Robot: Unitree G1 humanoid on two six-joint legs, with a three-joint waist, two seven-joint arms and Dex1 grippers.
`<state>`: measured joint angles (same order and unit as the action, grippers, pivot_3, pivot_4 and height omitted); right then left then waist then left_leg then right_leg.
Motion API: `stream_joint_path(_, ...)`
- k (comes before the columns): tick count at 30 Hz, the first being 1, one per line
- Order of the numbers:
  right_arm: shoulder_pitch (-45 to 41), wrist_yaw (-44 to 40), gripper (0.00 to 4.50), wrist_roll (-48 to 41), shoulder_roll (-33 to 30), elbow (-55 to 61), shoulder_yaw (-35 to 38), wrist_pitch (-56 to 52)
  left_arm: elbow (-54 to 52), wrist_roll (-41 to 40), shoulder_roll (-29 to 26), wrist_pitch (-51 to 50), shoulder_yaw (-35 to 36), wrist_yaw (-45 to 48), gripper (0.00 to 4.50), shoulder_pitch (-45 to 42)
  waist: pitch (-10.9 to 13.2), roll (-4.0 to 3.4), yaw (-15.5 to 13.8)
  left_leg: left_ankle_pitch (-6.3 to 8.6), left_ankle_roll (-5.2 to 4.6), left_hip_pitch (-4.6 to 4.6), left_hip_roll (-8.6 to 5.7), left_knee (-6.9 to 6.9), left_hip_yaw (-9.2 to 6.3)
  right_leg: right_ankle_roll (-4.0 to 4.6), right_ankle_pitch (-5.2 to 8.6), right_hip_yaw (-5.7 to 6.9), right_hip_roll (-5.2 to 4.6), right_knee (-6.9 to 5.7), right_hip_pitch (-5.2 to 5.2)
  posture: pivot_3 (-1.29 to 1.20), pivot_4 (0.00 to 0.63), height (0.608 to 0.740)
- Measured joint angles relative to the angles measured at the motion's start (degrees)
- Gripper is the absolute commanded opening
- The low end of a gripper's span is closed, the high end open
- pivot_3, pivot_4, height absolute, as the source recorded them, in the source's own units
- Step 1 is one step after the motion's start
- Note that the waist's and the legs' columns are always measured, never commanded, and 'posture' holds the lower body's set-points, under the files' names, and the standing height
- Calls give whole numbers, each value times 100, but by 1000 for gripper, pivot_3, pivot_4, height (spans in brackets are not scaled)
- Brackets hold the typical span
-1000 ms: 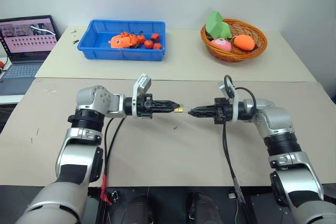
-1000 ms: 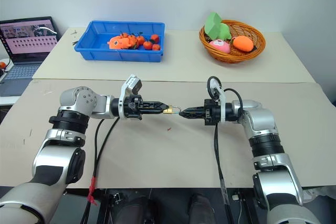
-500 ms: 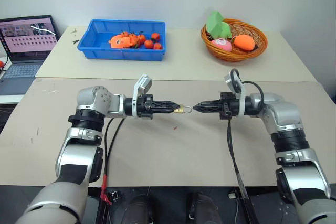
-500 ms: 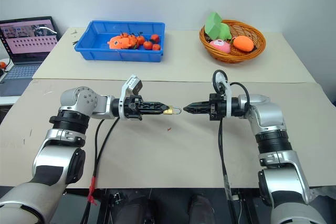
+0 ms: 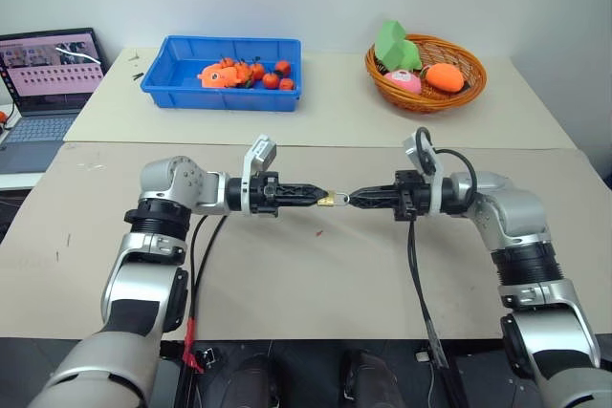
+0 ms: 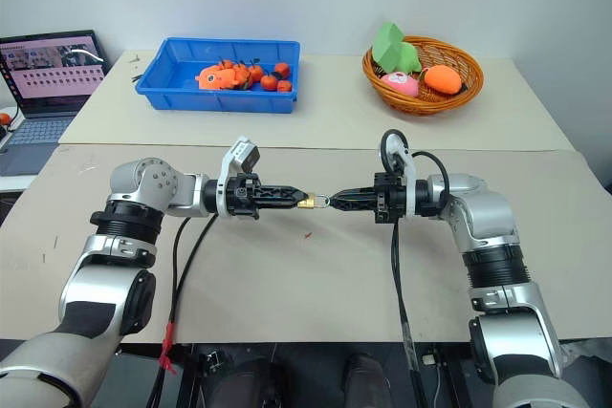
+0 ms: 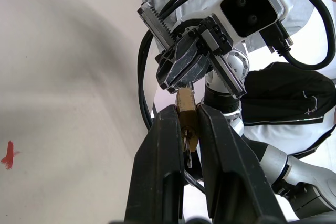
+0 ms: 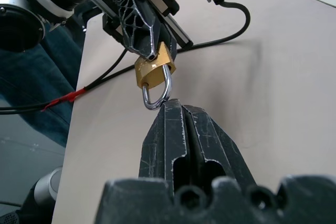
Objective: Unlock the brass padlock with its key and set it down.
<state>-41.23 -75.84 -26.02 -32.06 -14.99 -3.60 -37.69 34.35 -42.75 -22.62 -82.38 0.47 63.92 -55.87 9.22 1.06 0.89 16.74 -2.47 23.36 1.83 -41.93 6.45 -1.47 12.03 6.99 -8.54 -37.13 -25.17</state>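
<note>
The brass padlock (image 5: 328, 200) hangs above the middle of the table, pinched by its golden body between the fingertips of my left gripper (image 5: 320, 198), which is shut on it and points toward the right. Seen from the left wrist, the padlock (image 7: 186, 106) sits between the two black fingers (image 7: 165, 145). Its silvery shackle (image 8: 157, 95) points at my right gripper (image 5: 352, 201). That gripper is shut and faces left, with its tips right beside the shackle loop. The key is hidden from me.
A blue bin (image 5: 220, 97) of orange and red toys and a wicker basket (image 5: 426, 102) of plush food stand on the far table. A laptop (image 5: 53, 69) is open at the far left. A tiny red speck (image 5: 318, 232) lies on the table below the padlock.
My right forearm and wrist have lifted, so that gripper now lies more level, with its tip still next to the padlock. The left gripper and the padlock have stayed put.
</note>
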Motion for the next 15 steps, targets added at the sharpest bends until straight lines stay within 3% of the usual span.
stream_joint_path(15,-77,4,213,-23,-99,395,1,-69,1,1,0,2,0,-1,13,0,0,0,-3,0,0,1,1,1,-1,0,0,0,0,1,-1,0,150,692)
